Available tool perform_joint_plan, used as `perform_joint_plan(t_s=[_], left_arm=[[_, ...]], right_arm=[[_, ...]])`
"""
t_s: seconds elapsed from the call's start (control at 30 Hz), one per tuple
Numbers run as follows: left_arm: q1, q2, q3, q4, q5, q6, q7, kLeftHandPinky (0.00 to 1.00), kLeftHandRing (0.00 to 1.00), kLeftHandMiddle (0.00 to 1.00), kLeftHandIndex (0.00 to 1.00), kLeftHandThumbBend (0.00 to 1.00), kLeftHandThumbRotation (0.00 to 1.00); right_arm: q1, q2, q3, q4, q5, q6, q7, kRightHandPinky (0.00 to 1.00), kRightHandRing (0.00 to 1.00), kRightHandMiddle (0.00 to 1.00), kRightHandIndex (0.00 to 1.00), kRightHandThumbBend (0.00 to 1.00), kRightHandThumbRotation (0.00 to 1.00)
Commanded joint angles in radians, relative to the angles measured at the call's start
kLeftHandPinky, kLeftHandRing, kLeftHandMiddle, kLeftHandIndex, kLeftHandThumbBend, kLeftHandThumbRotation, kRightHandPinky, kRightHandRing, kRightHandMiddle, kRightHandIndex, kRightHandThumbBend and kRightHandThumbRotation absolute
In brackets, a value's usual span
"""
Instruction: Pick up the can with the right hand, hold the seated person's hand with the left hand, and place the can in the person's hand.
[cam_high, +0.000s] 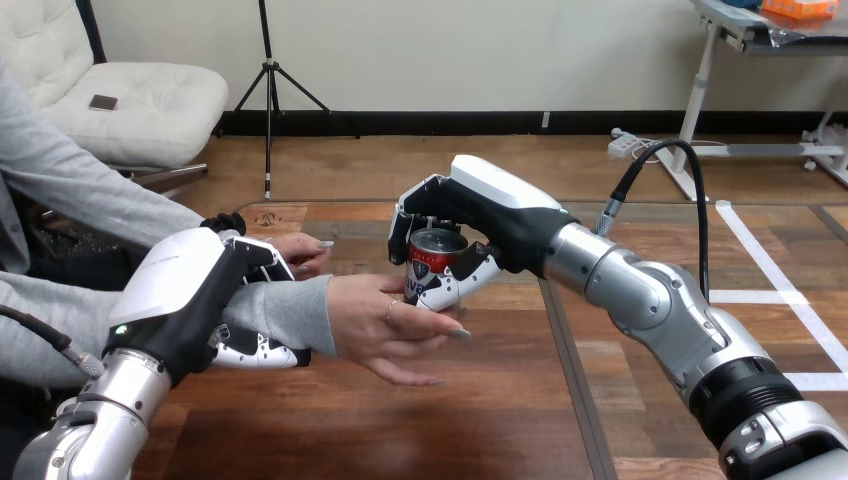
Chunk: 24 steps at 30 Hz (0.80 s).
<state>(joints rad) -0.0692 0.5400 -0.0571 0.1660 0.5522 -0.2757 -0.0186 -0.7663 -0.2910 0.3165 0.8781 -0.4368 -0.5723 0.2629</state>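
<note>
the robot's left hand (190, 300) is sitting nearest, low at the left of the table (480, 420), and it is gripping the person's wrist. its fingers (252, 352) are hooking over the far side of the grey sleeve (285, 310) while the thumb is under the near side of it. just past that grip, the person's hand (385, 335) is reaching out of the sleeve toward the middle of the table, open, with its fingers stretched out and hovering above the wood.

at the far edge of that open hand the can (432, 255) is standing upright, its rim showing from above, its lower part right against the person's fingers. whether it is resting its weight on them i cannot tell. the robot's right hand (500, 215) is closing round the can from the right, fingers hooking over its far side and thumb pressing in low on the near side, so the can is held by it. the silver right forearm (640, 295) is running back to the lower right corner.

farther back on the left, the person's other hand (300, 250) is lying on the table just behind the left hand, 1 finger pointing right.
</note>
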Motion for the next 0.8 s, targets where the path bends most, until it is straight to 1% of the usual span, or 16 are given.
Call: perform_joint_plan(t_s=[0.0,0.07,0.2,0.43,0.47,0.7,0.77], left_arm=[[-0.097,-0.006,0.016,-0.045,-0.023,-0.016,0.022,0.31,0.36,0.41,0.44,0.73,0.00],[-0.097,-0.005,0.016,-0.045,-0.023,-0.017,0.021,0.31,0.36,0.41,0.44,0.73,0.00],[-0.097,-0.004,0.016,-0.044,-0.023,-0.018,0.019,0.31,0.36,0.41,0.44,0.73,0.00],[-0.095,-0.005,0.016,-0.047,-0.022,-0.013,0.018,0.31,0.36,0.42,0.44,0.73,0.00],[-0.095,-0.005,0.016,-0.048,-0.023,-0.012,0.016,0.31,0.36,0.42,0.44,0.73,0.00],[-0.092,-0.004,0.016,-0.051,-0.024,-0.010,0.014,0.32,0.36,0.42,0.44,0.73,0.00],[-0.091,-0.004,0.016,-0.053,-0.024,-0.007,0.011,0.32,0.36,0.42,0.44,0.73,0.00]], right_arm=[[-0.037,-0.001,-0.027,-0.072,0.032,0.004,-0.006,0.35,0.41,0.45,0.50,0.84,0.30],[-0.035,-0.004,-0.026,-0.078,0.029,0.011,-0.007,0.35,0.41,0.45,0.51,0.86,0.36],[-0.031,-0.010,-0.023,-0.089,0.022,0.021,-0.011,0.38,0.44,0.48,0.53,0.90,0.51],[-0.027,-0.018,-0.024,-0.097,0.021,0.027,-0.016,0.42,0.48,0.52,0.55,0.94,0.69],[-0.025,-0.019,-0.024,-0.099,0.020,0.029,-0.017,0.43,0.49,0.53,0.56,0.95,0.73],[-0.022,-0.020,-0.027,-0.101,0.023,0.029,-0.025,0.45,0.51,0.55,0.56,0.98,0.84],[-0.022,-0.019,-0.030,-0.096,0.032,0.021,-0.023,0.45,0.51,0.54,0.56,0.99,0.87]])
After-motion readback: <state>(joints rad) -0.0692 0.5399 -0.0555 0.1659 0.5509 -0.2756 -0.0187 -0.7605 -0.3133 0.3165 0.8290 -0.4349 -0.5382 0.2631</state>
